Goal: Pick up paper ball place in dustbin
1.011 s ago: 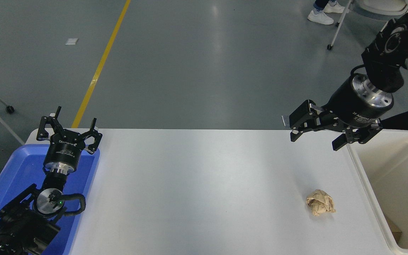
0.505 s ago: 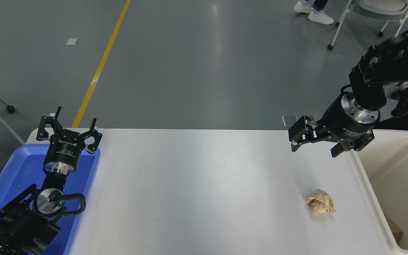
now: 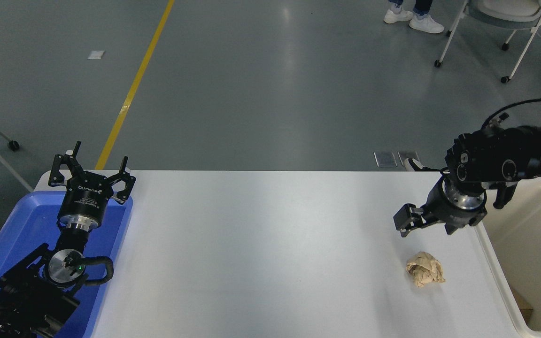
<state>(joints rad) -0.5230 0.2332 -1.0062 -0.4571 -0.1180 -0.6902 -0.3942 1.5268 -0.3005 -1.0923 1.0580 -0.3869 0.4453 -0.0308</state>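
Note:
The tan paper ball (image 3: 424, 268) lies on the white table (image 3: 261, 253) near its right side, just left of the cream-white dustbin (image 3: 496, 263). My right gripper (image 3: 426, 228) is open and empty, pointing down, a little above and behind the ball, apart from it. The right arm comes in from the right edge over the dustbin's far corner. My left gripper (image 3: 93, 168) is open and parked at the lower left over a blue tray.
A shallow blue tray (image 3: 12, 239) sits at the table's left end under the left arm. A brown scrap lies inside the dustbin (image 3: 524, 305). A person's shoes (image 3: 411, 19) and a wheeled chair (image 3: 505, 19) show at the top right.
My right gripper has dropped down and come nearer, from high over the table's far edge to just above and behind the paper ball. The ball and left arm have not moved.

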